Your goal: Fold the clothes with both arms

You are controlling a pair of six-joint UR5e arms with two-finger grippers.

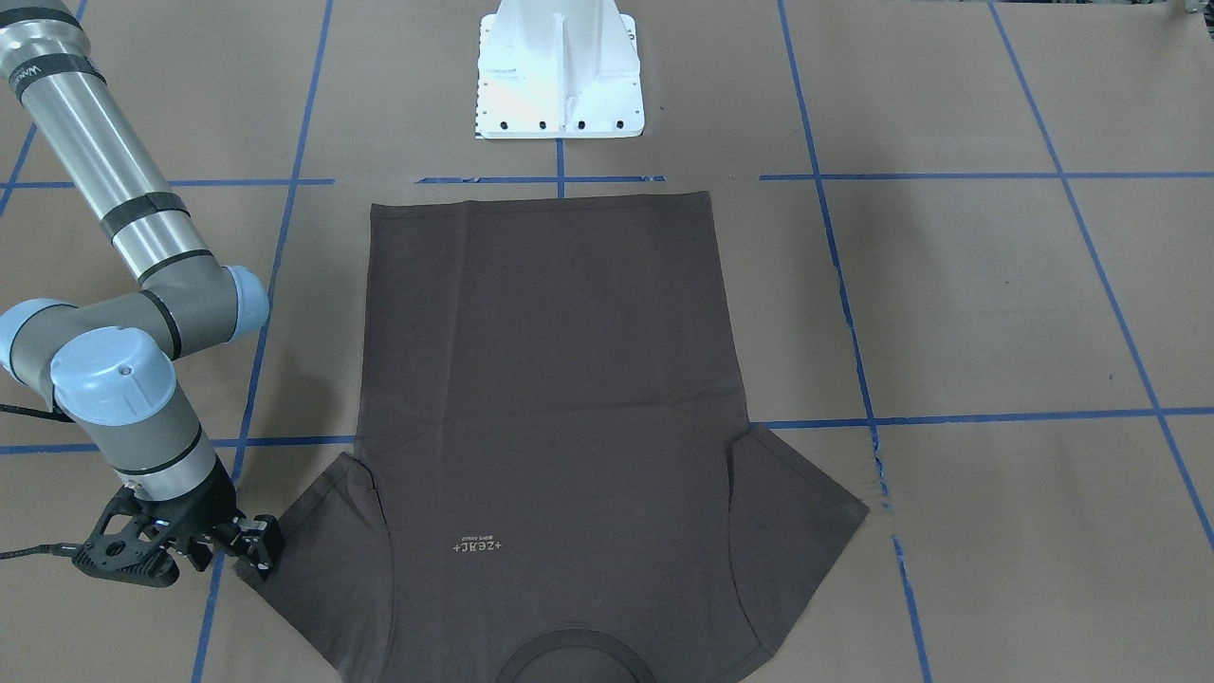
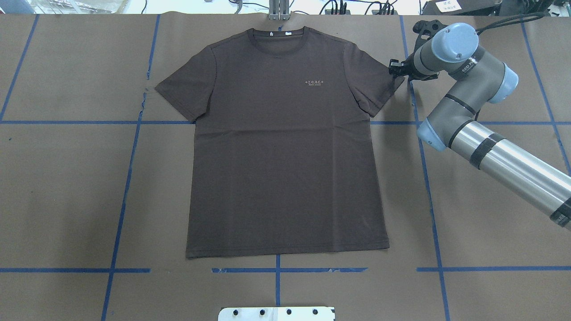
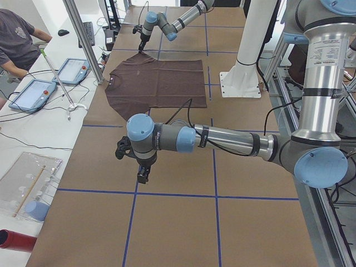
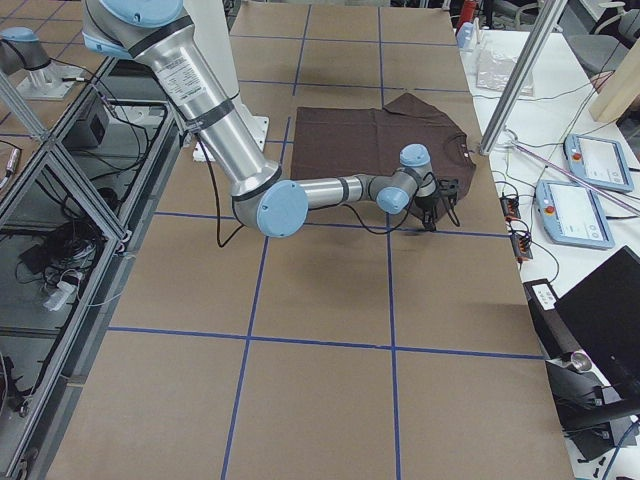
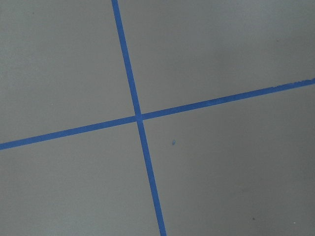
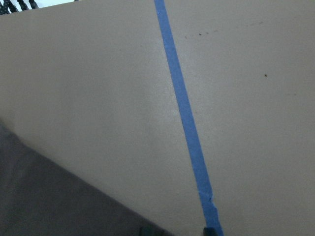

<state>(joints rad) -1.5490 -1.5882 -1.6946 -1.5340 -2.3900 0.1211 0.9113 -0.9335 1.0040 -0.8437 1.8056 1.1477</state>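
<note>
The dark grey-brown T-shirt [image 2: 285, 156] lies flat and spread out on the brown table, collar at the far edge and hem toward the robot's base [image 1: 550, 379]. My right gripper [image 2: 395, 69] is low at the tip of the sleeve on the robot's right [image 1: 258, 555]. In the right wrist view its fingertips [image 6: 146, 231] stand apart, so it is open, with the shirt's edge [image 6: 49, 196] beside them. My left gripper [image 3: 143, 177] hangs over bare table well away from the shirt; I cannot tell whether it is open or shut.
The white pedestal base [image 1: 560, 76] stands by the shirt's hem. Blue tape lines [image 5: 139, 117] grid the table. Tablets [image 3: 33, 94] and a seated person [image 3: 16, 39] are beyond the far edge, with metal posts [image 3: 83, 41] along it.
</note>
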